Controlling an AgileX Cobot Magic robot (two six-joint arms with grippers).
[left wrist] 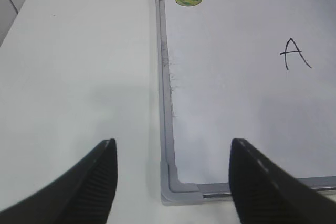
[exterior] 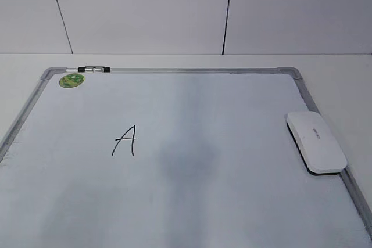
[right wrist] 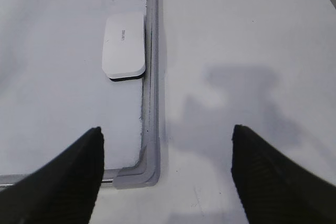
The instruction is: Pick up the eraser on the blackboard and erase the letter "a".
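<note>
The white eraser (exterior: pixel 315 142) lies flat on the blackboard's right side, against the frame; it also shows in the right wrist view (right wrist: pixel 124 45). The blackboard (exterior: pixel 174 70) lies flat on the table. A black capital "A" (exterior: pixel 125 140) is written left of its middle, also seen in the left wrist view (left wrist: pixel 295 54). No lowercase "a" shows in any view. My left gripper (left wrist: pixel 173 145) is open and empty above the board's near left corner. My right gripper (right wrist: pixel 167 129) is open and empty above the near right corner, short of the eraser. Neither gripper shows in the exterior view.
A round green sticker (exterior: pixel 71 80) sits at the board's far left corner, next to a black and silver clip (exterior: pixel 93 69) on the frame. A faint grey smudge (exterior: pixel 186 158) marks the board's middle. White table (right wrist: pixel 236 35) surrounds the board; a white wall stands behind.
</note>
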